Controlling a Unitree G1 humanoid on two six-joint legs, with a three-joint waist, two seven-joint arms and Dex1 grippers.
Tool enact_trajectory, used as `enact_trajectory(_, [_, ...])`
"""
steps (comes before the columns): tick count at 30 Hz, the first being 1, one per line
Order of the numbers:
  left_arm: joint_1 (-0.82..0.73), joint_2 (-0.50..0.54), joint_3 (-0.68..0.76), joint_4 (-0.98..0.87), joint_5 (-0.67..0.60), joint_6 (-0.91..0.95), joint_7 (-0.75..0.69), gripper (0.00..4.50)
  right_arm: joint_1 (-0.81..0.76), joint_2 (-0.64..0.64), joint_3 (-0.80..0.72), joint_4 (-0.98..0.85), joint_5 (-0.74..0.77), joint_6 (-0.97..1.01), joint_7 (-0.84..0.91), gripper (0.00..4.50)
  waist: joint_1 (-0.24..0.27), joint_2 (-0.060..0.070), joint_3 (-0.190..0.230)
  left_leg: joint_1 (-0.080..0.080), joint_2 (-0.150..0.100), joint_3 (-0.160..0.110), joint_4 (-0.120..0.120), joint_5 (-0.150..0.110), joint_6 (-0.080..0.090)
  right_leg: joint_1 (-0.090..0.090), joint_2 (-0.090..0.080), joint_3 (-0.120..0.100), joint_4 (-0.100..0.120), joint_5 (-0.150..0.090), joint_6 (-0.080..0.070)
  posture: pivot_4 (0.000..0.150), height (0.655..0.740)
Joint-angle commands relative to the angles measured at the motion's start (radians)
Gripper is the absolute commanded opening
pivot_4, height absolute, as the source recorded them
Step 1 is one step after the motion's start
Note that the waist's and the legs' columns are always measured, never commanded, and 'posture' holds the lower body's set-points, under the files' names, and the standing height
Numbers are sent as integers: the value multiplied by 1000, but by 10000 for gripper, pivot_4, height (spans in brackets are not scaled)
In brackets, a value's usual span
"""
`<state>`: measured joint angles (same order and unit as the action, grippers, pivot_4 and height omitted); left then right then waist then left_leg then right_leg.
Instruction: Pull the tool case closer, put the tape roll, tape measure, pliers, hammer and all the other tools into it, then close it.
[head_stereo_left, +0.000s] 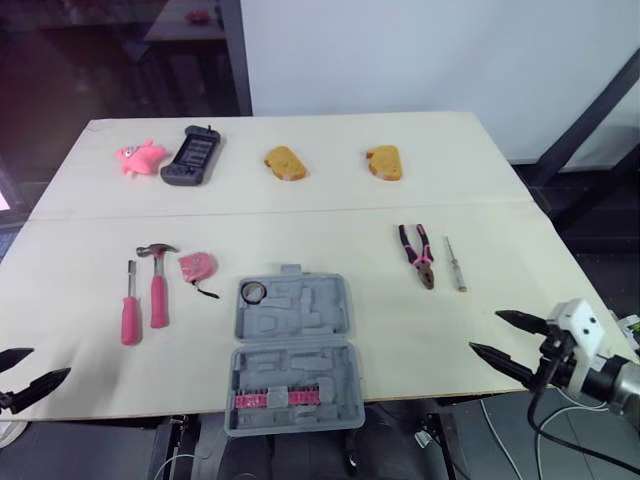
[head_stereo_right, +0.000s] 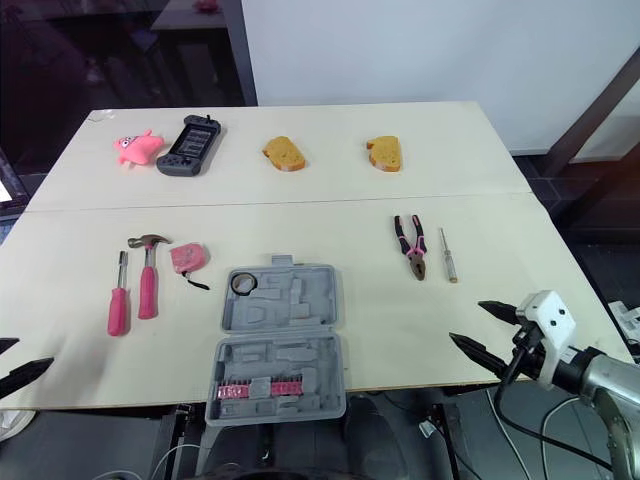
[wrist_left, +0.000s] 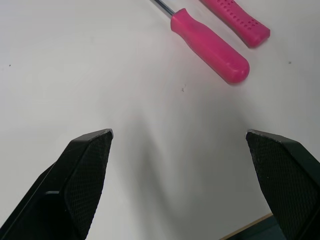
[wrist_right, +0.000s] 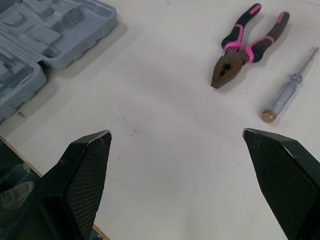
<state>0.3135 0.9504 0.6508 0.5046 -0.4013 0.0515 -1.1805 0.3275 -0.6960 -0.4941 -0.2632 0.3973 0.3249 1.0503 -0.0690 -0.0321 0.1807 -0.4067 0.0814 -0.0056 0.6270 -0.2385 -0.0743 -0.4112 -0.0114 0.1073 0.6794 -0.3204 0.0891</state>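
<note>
Tool case (head_stereo_left: 290, 350) lies open at the desk's (head_stereo_left: 330, 210) near edge with the tape roll (head_stereo_left: 253, 292) inside, left hand (head_stereo_left: 48, 362) and right hand (head_stereo_left: 484, 331) both spread empty.

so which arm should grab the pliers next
Right, probably: the pliers lie right of the case, ahead of the right gripper, fingers open; the left gripper is across the case.

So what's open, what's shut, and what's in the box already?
Case, open.
Tape roll, inside case.
Pliers, shut, outside case.
Hammer, outside case.
Tape measure, outside case.
Pink screwdriver, outside case.
Clear screwdriver, outside case.
Left claw, open, empty.
Right claw, open, empty.
</note>
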Motion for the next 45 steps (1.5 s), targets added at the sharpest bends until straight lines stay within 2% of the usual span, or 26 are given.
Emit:
enact_trajectory(1, [-15, 20, 1, -4, 2, -12, -7, 45000, 6, -9, -1, -9, 11, -31, -6, 44620, 1, 0, 0, 0, 0, 0, 0, 0, 0, 0, 0, 0, 0, 0, 0, 1500, 7400])
enact_trajectory(7, [-12, 7, -4, -31, -1, -5, -12, 45000, 12, -9, 9, -18, 24, -34, -18, 44620, 0, 0, 0, 0, 0, 0, 0, 0, 0, 0, 0, 0, 0, 0, 0, 1500, 7400])
enact_trajectory(10, [15, -30, 3, -119, -18, 20, 16, 45000, -14, 2, 16, -73, 73, 11, -45, 44620, 0, 0, 0, 0, 0, 0, 0, 0, 0, 1, 0, 0, 0, 0, 0, 1500, 7400])
enact_trajectory(12, [39, -86, 1, -244, -43, 66, 69, 45000, -56, 11, 42, -142, 117, 63, -84, 44620, -1, 1, 0, 0, 0, 0, 0, 0, 0, 1, 0, 0, 0, 0, 0, 1500, 7400])
enact_trajectory(17, [63, -305, -59, -673, -145, 260, 317, 45000, -211, 27, 181, -303, 219, 223, -199, 44620, 4, 0, 0, 0, 1, -1, 1, 0, 0, 2, 0, 0, 0, 1, 1, 1500, 7400])
enact_trajectory(23, [-61, -573, -215, -882, -34, 353, 728, 45000, -405, 25, 380, -333, 223, 260, -194, 44620, 27, -1, -1, 0, -1, -3, 5, 0, 0, 5, 1, 0, 0, 4, 8, 1500, 7400])
enact_trajectory(27, [-191, -722, -334, -864, 103, 420, 994, 45000, -494, 24, 505, -295, 158, 212, -149, 44620, 34, -2, -2, 0, -3, -4, 6, 0, 0, 6, 0, 0, 0, 6, 10, 1500, 7400])
enact_trajectory(32, [-313, -802, -383, -779, 185, 459, 1151, 45000, -511, 28, 548, -270, 134, 189, -147, 44620, 31, -2, -2, 0, -3, -5, 6, 0, 0, 6, 1, -1, 0, 6, 10, 1500, 7400])
enact_trajectory(37, [-405, -831, -400, -669, 222, 467, 1219, 45000, -509, 28, 557, -283, 138, 200, -158, 44620, 31, -2, -2, 0, -3, -6, 6, 0, 0, 6, 1, -1, 0, 6, 11, 1500, 7400])
enact_trajectory(45, [-448, -848, -426, -592, 225, 526, 1234, 45000, -507, 27, 544, -309, 143, 230, -204, 44620, 31, -2, -2, 0, -3, -6, 6, 0, 0, 7, 1, -1, 0, 6, 11, 1500, 7400])
